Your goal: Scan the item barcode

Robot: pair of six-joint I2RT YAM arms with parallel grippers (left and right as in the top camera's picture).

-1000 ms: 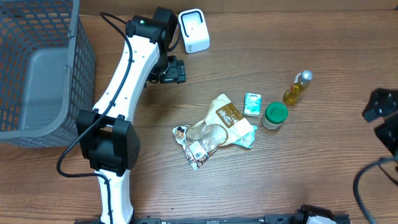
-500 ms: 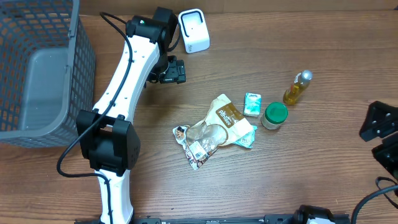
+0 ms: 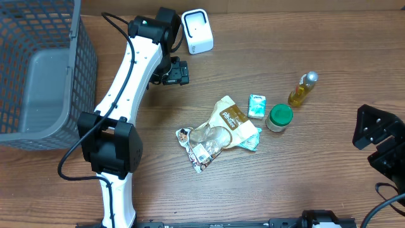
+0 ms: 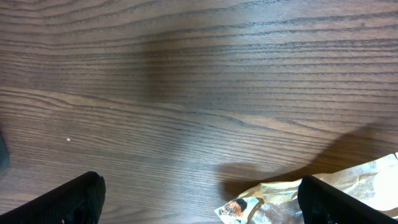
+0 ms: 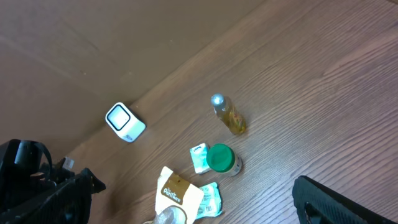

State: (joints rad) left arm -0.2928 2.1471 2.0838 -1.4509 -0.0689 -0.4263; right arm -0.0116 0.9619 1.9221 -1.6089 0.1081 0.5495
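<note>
Plain wood-grain table, grey mesh basket (image 3: 85,63) off to one side. The left end effector (image 3: 175,72) hangs with jaws spread wide and nothing in them, and the white barcode scanner (image 3: 197,30) is just beyond it. The snack pouch (image 3: 218,130), my guess for the item, lies near it, back toward the robot and a bit rightward, long axis on a diagonal. The right end effector (image 3: 374,130), also wide open and empty, sits well apart from the pouch, nearer the green-lidded jar (image 3: 280,116). So left's closer.

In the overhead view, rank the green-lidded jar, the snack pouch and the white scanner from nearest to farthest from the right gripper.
1. Green-lidded jar, centre-right, closest to the right gripper.
2. Snack pouch, table centre.
3. White scanner, far edge.
</note>
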